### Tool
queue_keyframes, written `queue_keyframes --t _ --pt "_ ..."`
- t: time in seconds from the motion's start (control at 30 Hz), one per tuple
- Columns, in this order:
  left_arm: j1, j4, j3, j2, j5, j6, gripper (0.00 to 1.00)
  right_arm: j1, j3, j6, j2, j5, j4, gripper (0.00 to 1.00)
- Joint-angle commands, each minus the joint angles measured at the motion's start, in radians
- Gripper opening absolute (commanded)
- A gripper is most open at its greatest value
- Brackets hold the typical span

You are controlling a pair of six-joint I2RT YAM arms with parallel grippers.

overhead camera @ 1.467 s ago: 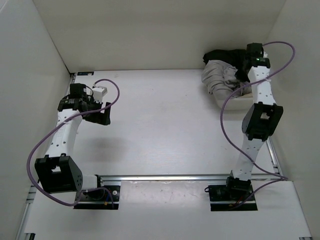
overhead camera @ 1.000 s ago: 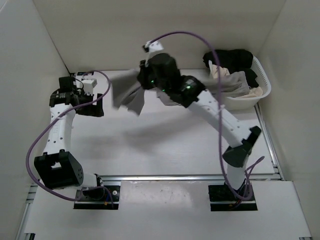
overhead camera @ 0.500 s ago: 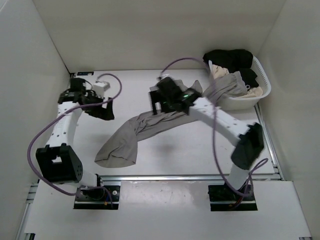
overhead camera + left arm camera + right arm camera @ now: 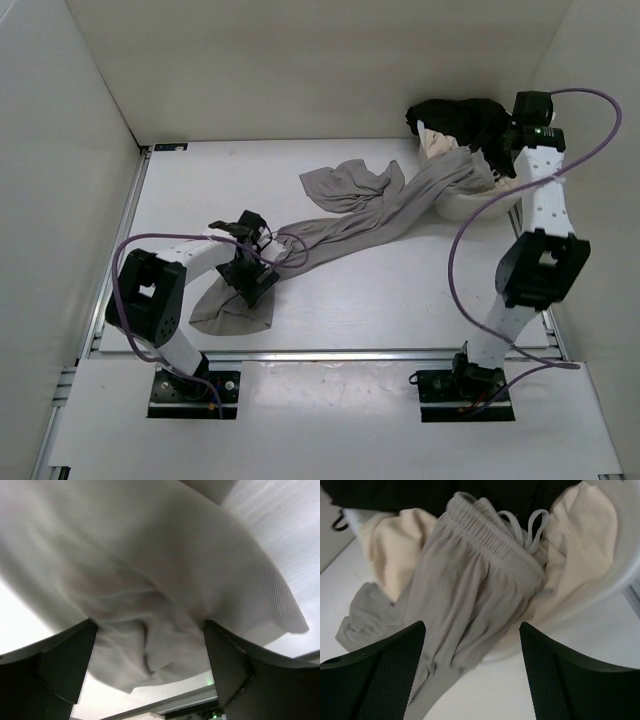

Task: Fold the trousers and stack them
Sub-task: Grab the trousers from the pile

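Note:
The grey trousers (image 4: 370,225) lie stretched across the table. Their gathered drawstring waist (image 4: 492,550) hangs over the rim of the white basket (image 4: 470,205) at the back right, and one leg end reaches the front left. My left gripper (image 4: 248,272) is low over that leg end. In the left wrist view it stands open (image 4: 150,625), with rumpled grey fabric (image 4: 160,580) between the spread fingers. My right gripper (image 4: 500,150) hovers above the basket, open (image 4: 472,627), over the waist and gripping nothing.
A black garment (image 4: 455,115) and a cream garment (image 4: 580,535) lie in the basket (image 4: 615,587) beside the trousers' waist. White walls close the table on three sides. The left arm's purple cable (image 4: 130,250) loops over the front left.
The right gripper carried the trousers out over the table, let go and swung back above the basket. The left arm came from the back left down onto the leg end.

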Motion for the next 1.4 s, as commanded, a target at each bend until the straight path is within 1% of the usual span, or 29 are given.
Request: queue_keyframes --t 0.0,0.03,0.1,0.13,0.2,0.27,0.3,0.37,0.4,0.47,0.5,0.53,0.6,0.67,0.7,0.77,0.8,0.83,0.87,0.9,0.93,0.97,1.0,1.03,1.07,1.13,1.17,1.27,1.37 --pt "-0.051 0.044 -0.051 0.027 -0.059 -0.011 0.92 -0.079 0.143 -0.014 0.182 -0.180 -0.056 0.86" --pt "-0.051 0.045 -0.051 0.027 -0.059 -0.011 0.77 -0.091 0.168 0.000 0.211 -0.180 -0.056 0.90" --pt "-0.051 0.045 -0.062 0.041 -0.029 -0.022 0.47 -0.111 0.222 0.009 0.292 -0.210 -0.043 0.92" --pt "-0.051 0.045 -0.062 0.041 -0.016 -0.022 0.26 -0.121 0.272 0.009 0.317 -0.220 -0.043 0.92" --pt "-0.051 0.045 -0.053 0.041 -0.007 -0.022 0.15 -0.122 0.323 0.009 0.380 -0.220 -0.043 0.92" --pt "-0.051 0.022 -0.044 0.051 -0.007 -0.022 0.14 -0.122 0.345 0.027 0.405 -0.242 -0.043 0.91" --pt "-0.051 0.022 -0.044 0.051 -0.007 -0.022 0.14 -0.122 0.345 0.027 0.415 -0.251 -0.033 0.88" --pt "-0.051 0.012 -0.033 0.051 -0.007 -0.022 0.14 -0.122 0.322 0.038 0.415 -0.276 -0.013 0.78" --pt "-0.051 0.012 -0.033 0.051 -0.007 -0.022 0.14 -0.122 0.301 0.038 0.415 -0.276 -0.013 0.64" --pt "-0.051 0.003 -0.019 0.039 -0.019 -0.022 0.14 -0.122 0.279 0.038 0.393 -0.276 -0.013 0.48" --pt "-0.051 0.003 0.005 0.039 -0.031 -0.022 0.14 -0.122 0.267 0.038 0.377 -0.262 -0.013 0.27" --pt "-0.051 -0.008 0.006 0.016 -0.041 -0.022 0.14 -0.122 0.236 0.029 0.362 -0.231 -0.003 0.16" --pt "-0.029 -0.008 0.045 -0.002 -0.054 -0.022 0.14 -0.122 0.215 0.020 0.307 -0.202 0.006 0.02" --pt "-0.007 -0.018 0.074 -0.031 -0.065 -0.022 0.14 -0.122 0.214 -0.002 0.250 -0.178 -0.006 0.00" --pt "0.030 -0.018 0.093 -0.041 -0.079 -0.012 0.14 -0.122 0.214 -0.002 0.227 -0.177 -0.006 0.00" --pt "0.080 -0.029 0.176 -0.068 -0.113 -0.002 0.14 -0.111 0.214 -0.014 0.138 -0.177 -0.006 0.00" --pt "0.109 -0.029 0.209 -0.080 -0.160 -0.002 0.14 -0.094 0.214 -0.014 0.104 -0.177 -0.006 0.00" --pt "0.183 -0.029 0.248 -0.091 -0.176 -0.002 0.14 -0.079 0.224 -0.025 0.071 -0.177 0.005 0.00" --pt "0.226 -0.029 0.334 -0.111 -0.176 -0.002 0.14 -0.033 0.239 -0.025 0.008 -0.167 0.005 0.00" --pt "0.269 -0.029 0.379 -0.111 -0.176 0.007 0.14 -0.004 0.257 -0.025 -0.020 -0.167 0.005 0.00" --pt "0.313 -0.041 0.422 -0.123 -0.159 0.007 0.14 0.068 0.304 -0.025 -0.046 -0.167 0.014 0.00" --pt "0.394 -0.052 0.494 -0.124 -0.159 0.019 0.14 0.111 0.334 -0.025 -0.084 -0.167 0.023 0.00" --pt "0.431 -0.052 0.524 -0.133 -0.159 0.019 0.14 0.156 0.361 -0.025 -0.100 -0.167 0.033 0.00" --pt "0.465 -0.063 0.545 -0.133 -0.159 0.028 0.14 0.250 0.388 -0.025 -0.120 -0.167 0.045 0.00" --pt "0.529 -0.063 0.570 -0.142 -0.159 0.041 0.14 0.294 0.430 -0.025 -0.129 -0.167 0.057 0.00" --pt "0.590 -0.063 0.581 -0.151 -0.159 0.051 0.14 0.367 0.455 -0.007 -0.144 -0.176 0.117 0.00" --pt "0.644 -0.063 0.581 -0.151 -0.150 0.064 0.14 0.416 0.466 0.003 -0.160 -0.185 0.160 0.00" --pt "0.709 -0.054 0.581 -0.151 -0.150 0.090 0.14 0.455 0.466 0.050 -0.184 -0.194 0.194 0.00" --pt "0.797 -0.054 0.608 -0.139 -0.115 0.100 0.14 0.455 0.455 0.075 -0.195 -0.220 0.204 0.00"
